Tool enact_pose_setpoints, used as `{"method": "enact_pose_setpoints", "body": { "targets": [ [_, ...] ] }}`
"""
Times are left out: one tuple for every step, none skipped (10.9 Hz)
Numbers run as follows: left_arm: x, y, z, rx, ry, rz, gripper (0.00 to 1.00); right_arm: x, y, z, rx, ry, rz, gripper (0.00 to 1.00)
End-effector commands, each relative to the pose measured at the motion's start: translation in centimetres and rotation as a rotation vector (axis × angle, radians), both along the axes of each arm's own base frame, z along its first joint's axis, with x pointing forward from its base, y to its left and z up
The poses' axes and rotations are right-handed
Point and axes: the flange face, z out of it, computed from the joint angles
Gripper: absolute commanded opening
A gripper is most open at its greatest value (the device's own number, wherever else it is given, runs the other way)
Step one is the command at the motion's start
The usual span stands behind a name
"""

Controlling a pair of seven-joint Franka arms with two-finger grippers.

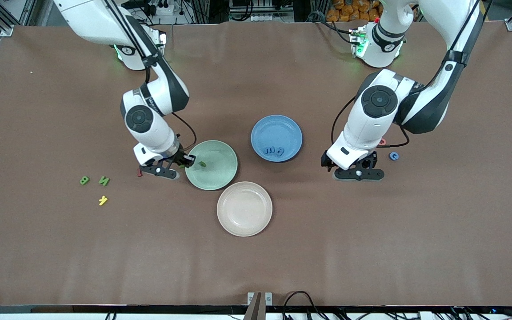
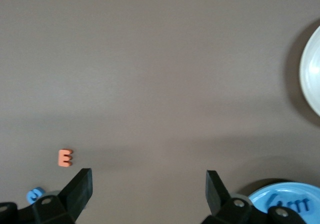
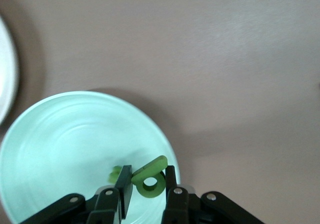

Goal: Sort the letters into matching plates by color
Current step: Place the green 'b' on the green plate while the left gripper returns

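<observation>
We see the right gripper [image 1: 186, 162] bent low over the green plate's [image 1: 220, 175] rim, clamped on a green letter [image 3: 149, 178] — a tilted, chunky piece with a round hole. The left gripper [image 1: 357, 173] waits with fingers apart over bare table near the blue plate [image 1: 282, 129], which holds two blue letters [image 1: 274, 151].

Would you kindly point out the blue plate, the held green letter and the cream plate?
blue plate [image 1: 278, 126], front view, bare floor.
green letter [image 3: 149, 178], right wrist view, its ring.
cream plate [image 1: 244, 209], front view, centre.
</observation>
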Motion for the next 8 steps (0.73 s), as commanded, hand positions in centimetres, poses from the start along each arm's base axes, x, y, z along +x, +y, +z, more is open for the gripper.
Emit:
{"method": "enact_pose_setpoints", "body": {
  "targets": [
    [-0.9, 4.0, 0.1, 0.039, 0.027, -0.027, 1.00, -0.2, 4.0, -0.4, 0.007, 0.005, -0.026, 0.27],
    [-0.7, 4.9, 0.1, 0.047, 0.030, -0.047, 1.00, -0.5, 5.1, -0.8, 0.006, 0.009, -0.018, 0.27],
    [-0.3, 6.4, -0.1, 0.058, 0.034, -0.061, 1.00, -0.6, 5.8, -1.2, 0.006, 0.011, -0.011, 0.27],
    [-0.5, 7.3, -0.4, 0.065, 0.038, -0.067, 1.00, -0.7, 6.4, -1.4, 0.005, 0.011, -0.021, 0.27],
    [-0.8, 7.9, -0.8, 0.066, 0.041, -0.065, 1.00, -0.7, 6.9, -1.5, 0.007, 0.011, -0.026, 0.28],
    [-1.0, 9.3, -1.5, 0.070, 0.038, -0.071, 1.00, -0.8, 7.1, -1.6, 0.006, 0.013, -0.023, 0.31],
    [-1.5, 10.8, -1.9, 0.062, 0.027, -0.082, 1.00, -0.8, 7.2, -1.5, 0.007, 0.011, -0.023, 0.37],
    [-2.0, 11.8, -2.3, 0.043, 0.024, -0.089, 1.00, -0.7, 7.1, -1.4, 0.008, 0.011, -0.027, 0.93]
  ]
}}
